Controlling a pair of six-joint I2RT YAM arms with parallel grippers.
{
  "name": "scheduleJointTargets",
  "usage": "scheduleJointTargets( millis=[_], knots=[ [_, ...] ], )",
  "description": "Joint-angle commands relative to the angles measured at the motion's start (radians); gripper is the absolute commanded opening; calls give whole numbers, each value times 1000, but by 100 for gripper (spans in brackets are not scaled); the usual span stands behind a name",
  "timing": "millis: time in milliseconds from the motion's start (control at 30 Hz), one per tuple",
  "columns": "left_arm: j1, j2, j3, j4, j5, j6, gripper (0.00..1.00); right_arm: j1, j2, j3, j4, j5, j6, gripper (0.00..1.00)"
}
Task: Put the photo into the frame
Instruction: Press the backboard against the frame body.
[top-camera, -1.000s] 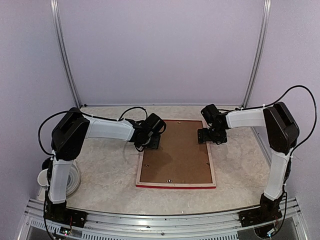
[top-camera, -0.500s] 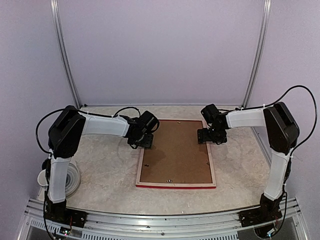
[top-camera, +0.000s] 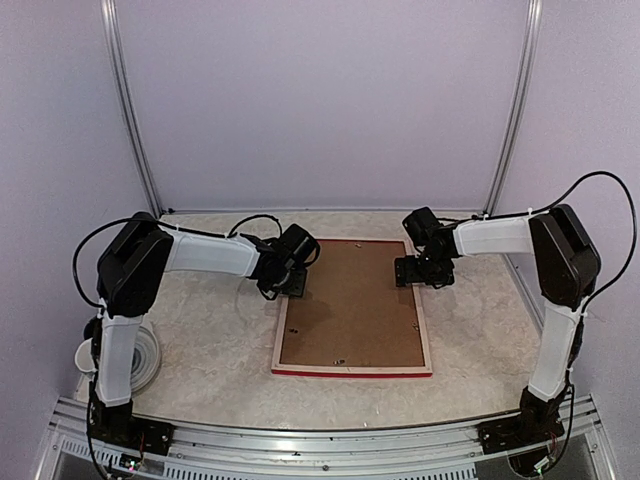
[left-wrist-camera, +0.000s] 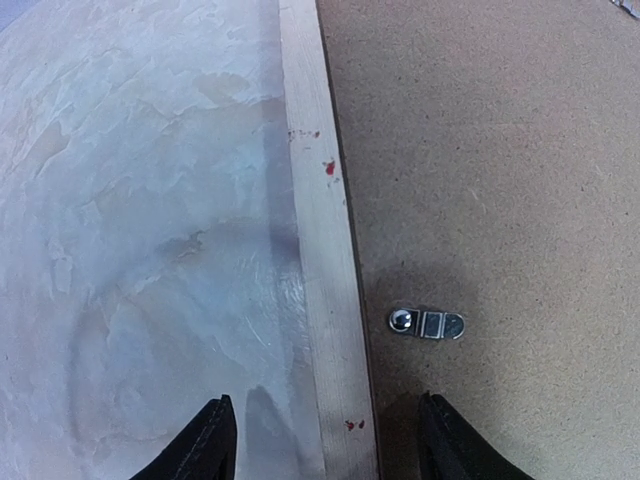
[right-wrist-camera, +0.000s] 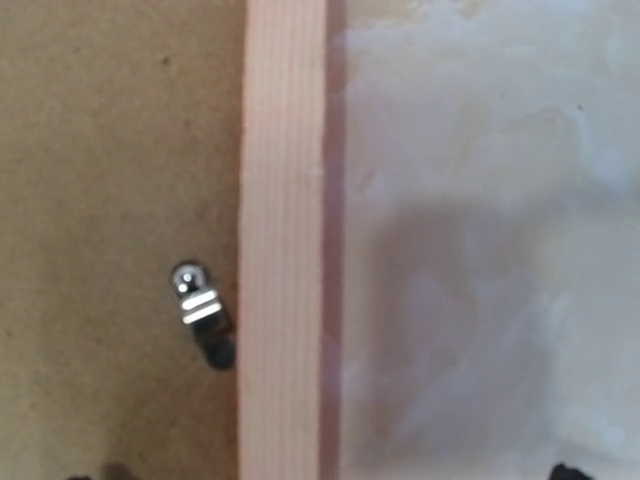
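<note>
So the big thin rectangular picture frame (top-camera: 350, 372) is lying face down in the middle of the marbled counter (top-camera: 210, 340). You see pale bare wood on the back and only a sliver of red along the near edge. A plain brown cardboard backing board (top-camera: 350, 300) sits inside it. The sunset photo isn't visible in any view. It could be under that board, but I can't tell.

The left fingers (left-wrist-camera: 210, 445) are spread apart and empty, low over the frame's left rail near the far corner, one tip on either side of the wood. The right fingers (top-camera: 420, 272) are over the right rail opposite. Only two dark tips show at the bottom of the wrist view, far apart, so they look open too and aren't holding anything.

There's a small metal turn clip (left-wrist-camera: 427, 324) on the board just beside each rail, so my guess is we're at the clip stage. The next move would be a careful fingertip nudge on a tiny tab, without shoving the whole frame sideways.
</note>
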Motion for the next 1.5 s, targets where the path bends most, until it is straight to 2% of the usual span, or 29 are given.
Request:
scheduleJointTargets(
  millis=[0, 300, 733, 900, 1067, 1467],
  knots=[
    [0, 24, -59, -58, 39, -3, 62, 11, 18, 58, -49, 30, -1, 99],
    [-1, 13, -71, -40, 64, -3, 63, 11, 92, 33, -97, 129, 17, 99],
    [0, -49, -76, -34, 49, -5, 66, 12, 164, 24, -101, 105, -8, 99],
    [8, -75, -32, -50, 18, 4, 66, 12, 91, 48, -81, 100, -13, 99],
    [30, -73, 67, -71, -2, 23, 66, 4, 58, 157, -109, 123, -32, 99],
    [81, 38, 283, -97, -14, 95, 67, -53, 202, 420, -192, 171, -49, 99]
  ],
)
